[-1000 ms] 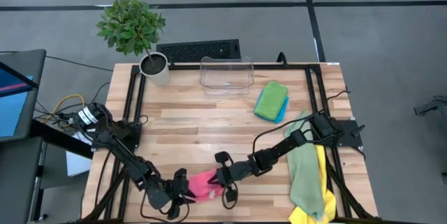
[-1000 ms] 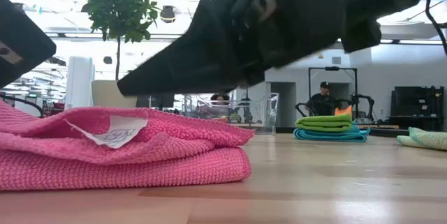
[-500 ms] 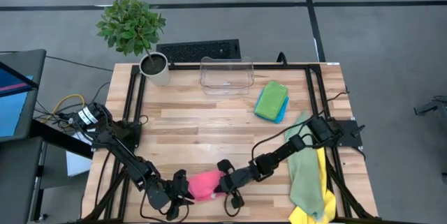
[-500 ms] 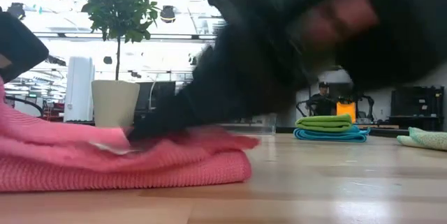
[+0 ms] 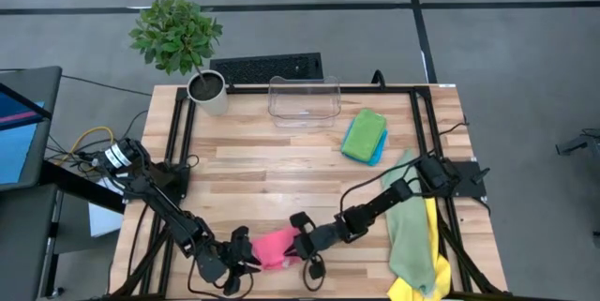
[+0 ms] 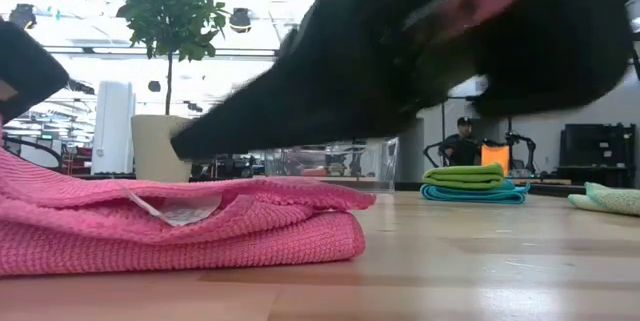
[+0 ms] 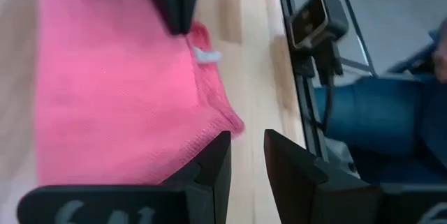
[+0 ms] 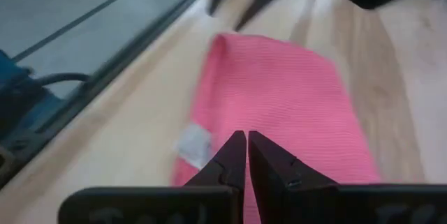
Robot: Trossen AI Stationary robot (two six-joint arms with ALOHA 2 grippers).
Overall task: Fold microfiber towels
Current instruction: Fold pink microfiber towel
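Since half a second ago the right gripper has lifted slightly off the pink towel, and in the low view the cloth's white care label shows again under a raised top layer. That towel lies folded near the table's front edge, between the 2 grippers.

From its wrist camera the right gripper's 2 fingers are pressed almost together, tips nearly touching, with no cloth between them; they hang just above the towel's edge beside the label.

At the towel's other side, the left gripper shows its fingers a narrow gap apart. They sit at the towel's edge, but I cannot tell whether any fabric is pinched between them.

Further back on the right, a bright green towel lies folded on top of a bright blue towel. A pale sage green towel and a yellow towel lie loose under the right arm at the table's right edge. A clear plastic bin and a potted plant stand at the back.
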